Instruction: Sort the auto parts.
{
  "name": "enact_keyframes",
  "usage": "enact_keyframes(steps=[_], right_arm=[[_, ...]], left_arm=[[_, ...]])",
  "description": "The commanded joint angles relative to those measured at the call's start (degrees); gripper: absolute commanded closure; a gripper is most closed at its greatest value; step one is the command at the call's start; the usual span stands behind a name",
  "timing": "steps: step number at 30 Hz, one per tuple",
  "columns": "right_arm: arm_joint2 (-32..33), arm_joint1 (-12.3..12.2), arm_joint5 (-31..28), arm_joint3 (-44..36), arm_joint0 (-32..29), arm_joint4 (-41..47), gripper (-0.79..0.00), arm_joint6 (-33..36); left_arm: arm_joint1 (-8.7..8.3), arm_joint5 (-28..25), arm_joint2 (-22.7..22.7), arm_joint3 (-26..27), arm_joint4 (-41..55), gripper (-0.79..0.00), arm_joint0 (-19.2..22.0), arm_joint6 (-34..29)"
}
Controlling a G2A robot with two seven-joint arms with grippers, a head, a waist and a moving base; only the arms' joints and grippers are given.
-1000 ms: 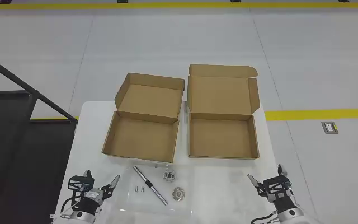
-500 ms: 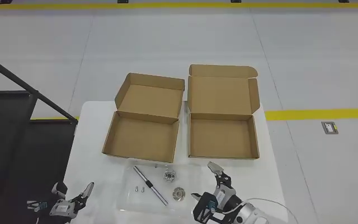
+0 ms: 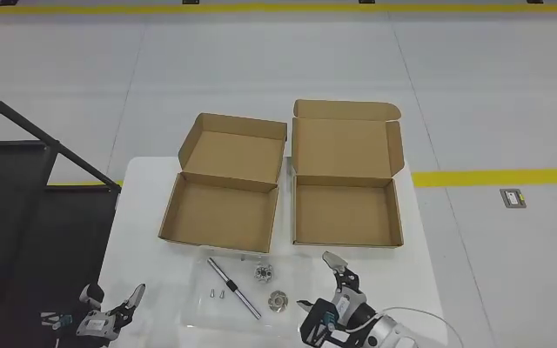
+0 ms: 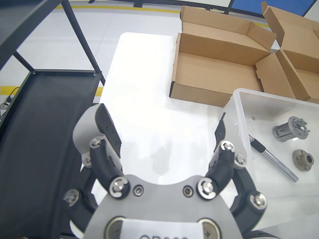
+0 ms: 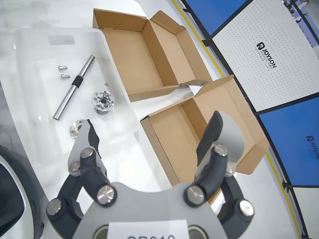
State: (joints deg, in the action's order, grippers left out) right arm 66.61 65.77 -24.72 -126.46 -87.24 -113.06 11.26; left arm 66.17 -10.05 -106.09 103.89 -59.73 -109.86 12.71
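Observation:
A clear plastic bin point(image 3: 196, 300) near the table's front edge holds a metal rod point(image 3: 233, 287), a toothed hub point(image 3: 263, 274), a flanged hub point(image 3: 278, 300) and two small screws point(image 3: 218, 295). Behind it stand two open cardboard boxes, the left box point(image 3: 218, 213) and the right box point(image 3: 346, 214), both bare inside. My right gripper point(image 3: 321, 285) is open just right of the flanged hub point(image 5: 76, 127), holding nothing. My left gripper point(image 3: 111, 297) is open at the table's front left corner, beside the bin point(image 4: 239, 105), with nothing between its fingers.
A black metal rack point(image 3: 35, 217) stands off the table's left side, close to my left gripper. Bare white table point(image 3: 139, 200) lies left of the boxes and right of the bin point(image 3: 392, 278).
A second ago both grippers were at the front corners; the right one has swung in to beside the bin and the left one has dropped back leftward. Little differs over the last half second.

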Motion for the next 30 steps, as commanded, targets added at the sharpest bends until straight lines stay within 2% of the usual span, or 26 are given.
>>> enact_keyframes(steps=[1,5,7,10,12,15,17,26,28,30], right_arm=[[-5.1,0.2,-7.6,0.4,3.0,-4.6,-0.785,0.2],[-14.7,1.8,-15.1,3.4,11.2,-5.2,-0.785,5.3],[-20.0,3.3,-15.8,5.6,15.3,-4.5,-0.785,10.5],[-26.6,6.1,-14.1,9.2,21.1,-1.1,-0.785,16.6],[-29.5,8.0,-10.8,11.5,24.1,1.8,-0.785,21.5],[-31.0,10.6,-5.5,15.5,27.2,8.8,-0.785,30.3],[-31.9,11.9,-5.6,17.8,29.3,13.8,-0.785,34.9],[-31.9,11.9,-5.6,17.8,29.3,13.8,-0.785,34.9],[-32.9,12.0,-7.1,19.1,29.6,12.6,-0.785,36.0],[-33.1,12.9,-4.4,20.7,30.3,14.4,-0.785,36.0]], left_arm=[[-0.01,-0.8,0.1,0.0,-0.5,-0.785,0.4,-0.4],[0.1,-0.6,0.3,-0.2,-1.2,-0.785,0.9,-0.9],[0.16,-0.4,0.4,-0.2,-1.4,-0.785,1.1,-1.3],[0.22,-0.2,0.3,-0.3,-2.0,-0.785,1.2,-1.7],[0.3,0.1,0.2,-0.6,-1.9,-0.785,1.4,-1.8],[0.32,0.1,0.2,-0.7,-1.8,-0.785,1.5,-1.8],[0.32,0.1,0.2,-0.7,-1.8,-0.785,1.5,-1.8],[0.32,0.1,0.2,-0.7,-1.8,-0.785,1.5,-1.8],[0.32,0.1,0.2,-0.7,-1.8,-0.785,1.5,-1.8],[0.32,0.1,0.2,-0.7,-1.8,-0.785,1.5,-1.8]])
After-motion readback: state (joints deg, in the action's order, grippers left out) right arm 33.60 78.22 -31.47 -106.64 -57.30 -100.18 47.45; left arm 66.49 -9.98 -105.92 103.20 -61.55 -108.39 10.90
